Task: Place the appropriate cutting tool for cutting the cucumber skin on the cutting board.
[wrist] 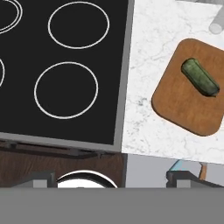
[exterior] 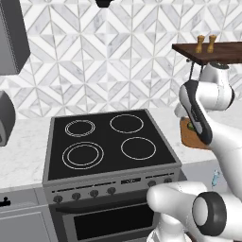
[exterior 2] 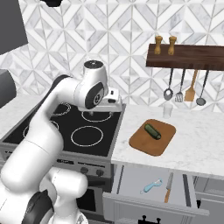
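The brown cutting board [exterior 2: 144, 146] lies on the marble counter right of the stove, with the dark green cucumber [exterior 2: 153, 131] on its far part. They appear again as the board [wrist: 183, 109] and cucumber [wrist: 200, 78] in the hand view. A pale blue peeler [exterior 2: 151, 186] rests in the open drawer below the counter, and its tip [wrist: 177, 165] peeks out low in the hand view. My gripper [exterior 2: 103, 113] hangs open and empty above the stove's front right edge, left of the board. Its dark fingertips [wrist: 39, 178] stand wide apart.
In the drawer [exterior 2: 131, 203], a knife [exterior 2: 168, 188] with a wooden handle lies beside the peeler. A glass [exterior 2: 167, 110] stands behind the board. A dark wall shelf [exterior 2: 188, 57] carries two shakers, with spoons and an orange spatula [exterior 2: 191, 92] hanging under it. The black stove [exterior: 108, 142] has several burners.
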